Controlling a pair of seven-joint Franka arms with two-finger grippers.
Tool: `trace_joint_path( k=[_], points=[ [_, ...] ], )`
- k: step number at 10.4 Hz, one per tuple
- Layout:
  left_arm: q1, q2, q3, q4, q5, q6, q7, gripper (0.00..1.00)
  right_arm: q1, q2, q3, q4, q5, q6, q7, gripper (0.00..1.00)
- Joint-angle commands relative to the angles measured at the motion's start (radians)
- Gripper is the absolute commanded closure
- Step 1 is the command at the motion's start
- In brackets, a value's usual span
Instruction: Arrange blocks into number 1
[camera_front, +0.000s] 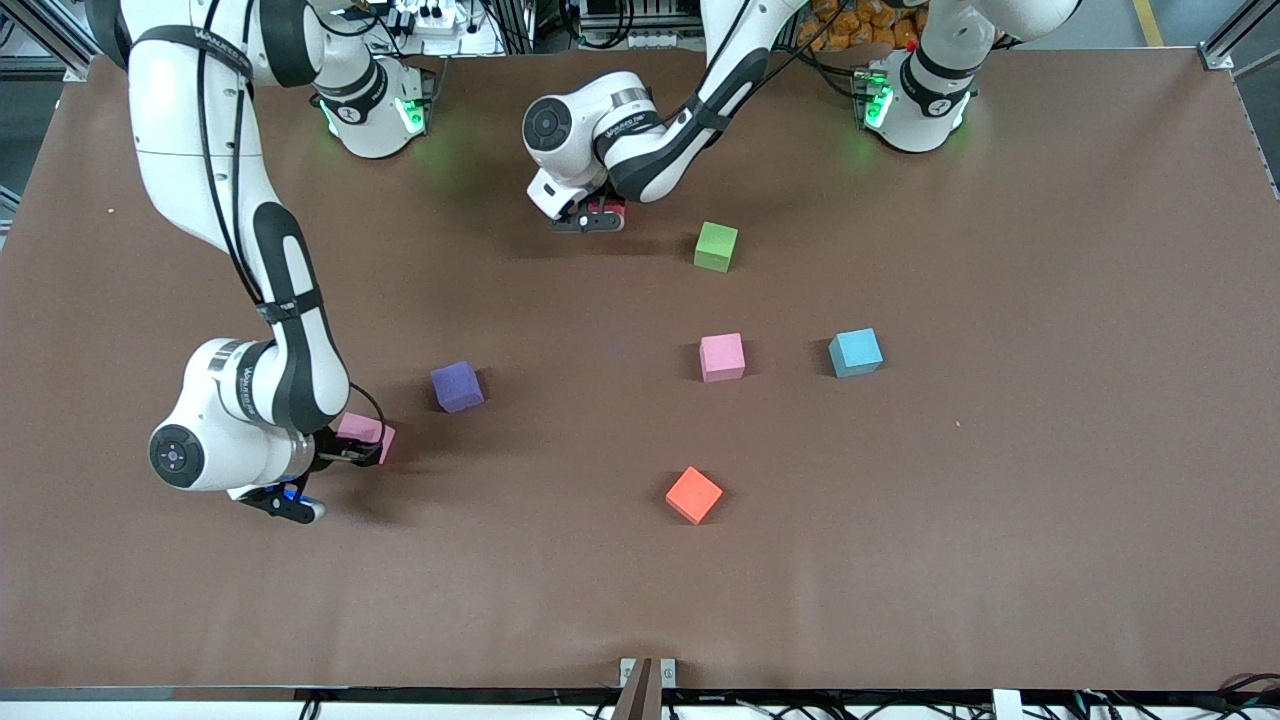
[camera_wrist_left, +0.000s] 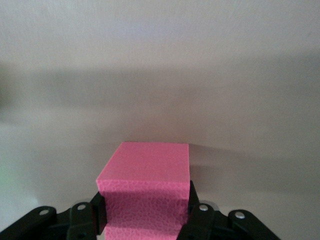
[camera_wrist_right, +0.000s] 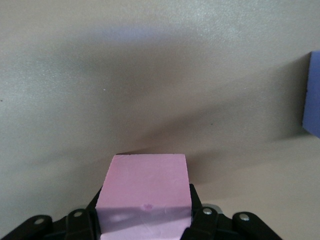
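Observation:
My left gripper (camera_front: 590, 218) is low over the table near the robots' bases, shut on the red block (camera_front: 606, 210); in the left wrist view that block (camera_wrist_left: 145, 165) looks deep pink between the black fingers (camera_wrist_left: 196, 202). My right gripper (camera_front: 350, 450) is shut on a pink block (camera_front: 368, 430) toward the right arm's end, and this block (camera_wrist_right: 145, 180) fills its jaws. The purple block (camera_front: 457, 386) (camera_wrist_right: 312, 95) sits beside it. A second pink block (camera_front: 722, 357) and the light blue block (camera_front: 855, 352) lie mid-table.
A green cube (camera_front: 716, 246) lies beside the left gripper, farther from the camera than the second pink block. An orange cube (camera_front: 693, 495) sits nearer to the camera than that pink block. The brown table (camera_front: 1000, 500) stretches wide around them.

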Motion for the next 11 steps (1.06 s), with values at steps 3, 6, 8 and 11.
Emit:
trace_joint_path(
  k=[3,6,8,11],
  points=[
    [0.01,-0.009,0.008,0.003,0.08,0.082,0.015,1.0,0.002,-0.036,0.006,-0.025,-0.015,0.006,-0.012,0.46],
    [0.016,-0.007,0.012,0.008,0.108,0.103,0.02,1.0,-0.01,-0.139,0.055,-0.039,-0.137,0.015,0.004,0.46],
    [0.022,-0.006,0.012,0.008,0.108,0.103,0.003,0.79,-0.017,-0.209,0.095,-0.055,-0.188,0.034,0.017,0.46],
    [0.022,-0.01,0.015,0.007,0.111,0.1,-0.066,0.0,-0.027,-0.306,0.187,-0.108,-0.341,0.071,0.208,0.48]
  ],
)
